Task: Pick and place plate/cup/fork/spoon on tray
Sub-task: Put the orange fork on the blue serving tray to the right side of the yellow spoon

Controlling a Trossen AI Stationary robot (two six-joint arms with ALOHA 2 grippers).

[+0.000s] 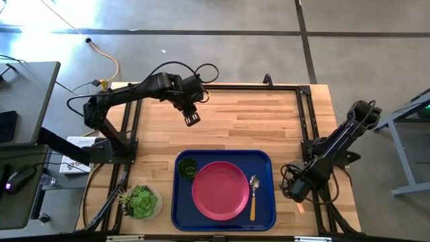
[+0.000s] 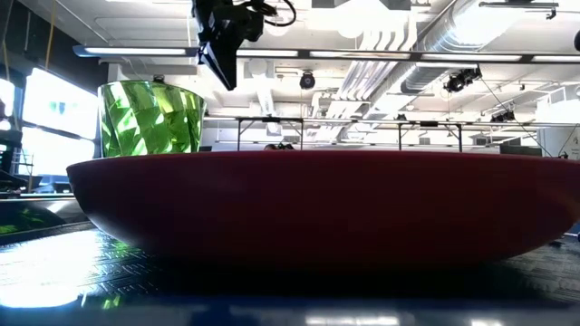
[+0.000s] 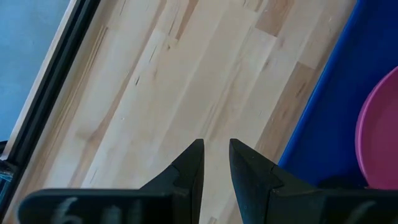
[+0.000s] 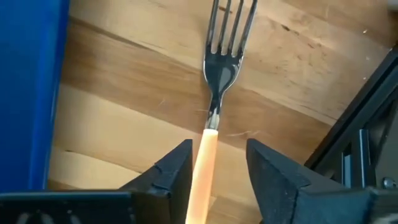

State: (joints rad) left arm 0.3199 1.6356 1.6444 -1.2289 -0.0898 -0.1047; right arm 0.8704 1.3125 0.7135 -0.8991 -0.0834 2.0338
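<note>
The dark-blue tray (image 1: 225, 212) lies at the table's near edge. On it are the pink plate (image 1: 220, 190), the green cup (image 1: 187, 167) at its far left corner, and the spoon (image 1: 254, 195) right of the plate. The fork (image 4: 219, 68) lies on the wood right of the tray. My right gripper (image 4: 217, 163) is open and low over the fork, one finger on each side of the orange handle (image 4: 203, 163). My left gripper (image 1: 192, 119) hangs above the bare wood beyond the tray, empty, its fingers (image 3: 193, 163) nearly together. My right gripper comes from above with its fingers lying along the fork. The handle (image 4: 205, 149) passes between them, close to one finger (image 4: 177, 171). I cannot tell whether they touch it.
A potted succulent (image 1: 141, 202) stands left of the tray at the near edge. A black frame rail (image 4: 357, 149) runs close beside the fork on the right. Bare wood lies beyond the tray (image 1: 255, 117).
</note>
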